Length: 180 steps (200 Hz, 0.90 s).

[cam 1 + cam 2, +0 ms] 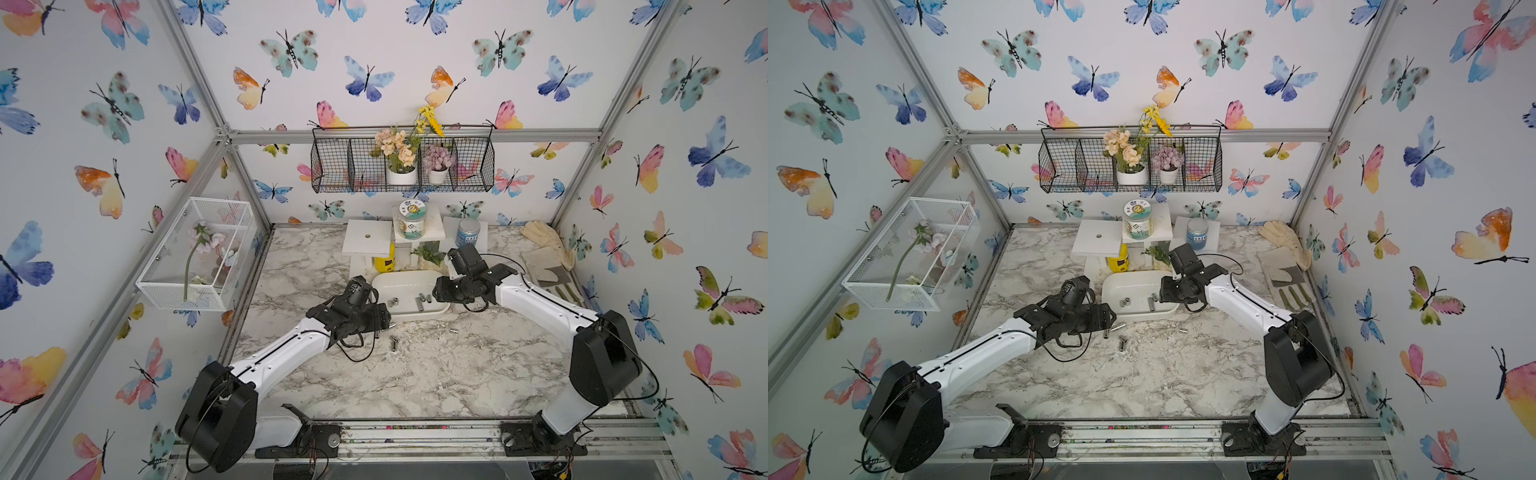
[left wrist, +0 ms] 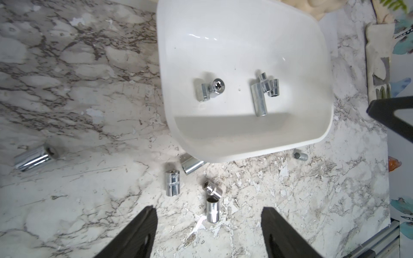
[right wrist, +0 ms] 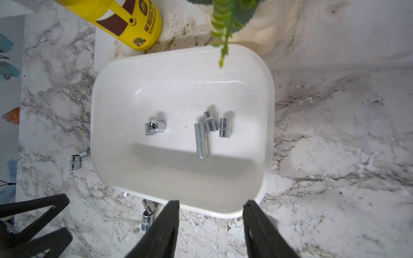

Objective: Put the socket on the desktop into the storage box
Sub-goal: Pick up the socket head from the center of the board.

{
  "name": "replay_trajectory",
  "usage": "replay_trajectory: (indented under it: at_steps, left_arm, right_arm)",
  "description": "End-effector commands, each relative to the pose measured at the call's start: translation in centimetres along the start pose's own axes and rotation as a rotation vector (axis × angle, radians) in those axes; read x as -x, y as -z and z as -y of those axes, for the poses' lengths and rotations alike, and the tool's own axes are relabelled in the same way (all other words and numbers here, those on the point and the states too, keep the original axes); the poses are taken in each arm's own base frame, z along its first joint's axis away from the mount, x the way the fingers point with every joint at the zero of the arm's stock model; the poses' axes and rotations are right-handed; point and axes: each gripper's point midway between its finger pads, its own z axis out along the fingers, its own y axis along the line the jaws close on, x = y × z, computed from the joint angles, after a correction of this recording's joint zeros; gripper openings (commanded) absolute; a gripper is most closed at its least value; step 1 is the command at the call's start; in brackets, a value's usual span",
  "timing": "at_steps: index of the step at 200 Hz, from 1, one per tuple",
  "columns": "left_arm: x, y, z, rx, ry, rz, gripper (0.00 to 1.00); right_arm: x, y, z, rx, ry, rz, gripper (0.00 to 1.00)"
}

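Holding several sockets (image 3: 201, 143): white storage box (image 3: 178, 76).

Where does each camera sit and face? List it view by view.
Top views: high at the front, looking down and back over the desktop; left arm and right arm show.
Left wrist: over the desktop, looking down at loose sockets and the storage box; open left gripper shows.
Right wrist: over the storage box, looking down at the sockets inside; open right gripper shows.
Shared: every view shows the storage box.
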Motion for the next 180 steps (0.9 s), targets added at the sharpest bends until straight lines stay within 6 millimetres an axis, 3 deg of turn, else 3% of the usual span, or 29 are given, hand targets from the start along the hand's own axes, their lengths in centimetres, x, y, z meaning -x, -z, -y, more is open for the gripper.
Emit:
replay_trajectory:
  at_steps: [1,72,180]
  left_arm:
    - [0.6,-0.4,1.5,-0.019,-0.014,0.016,0.78]
    - [-1.0,-1.9,4.2,-0.037,-0.070,-0.025,0.79]
    - [-1.4,-2.0,5.1,-0.053,-0.086,-0.036,0.79]
  right_arm:
    - [-1.8,0.6,2.1,-0.085,0.012,-0.023,0.53]
    - [-4.8,1.2,4.9,-0.153,-0.006,-0.053,0.56]
    - [-8.3,-2.1,6.5,-0.160,-0.046,-0.142,0.54]
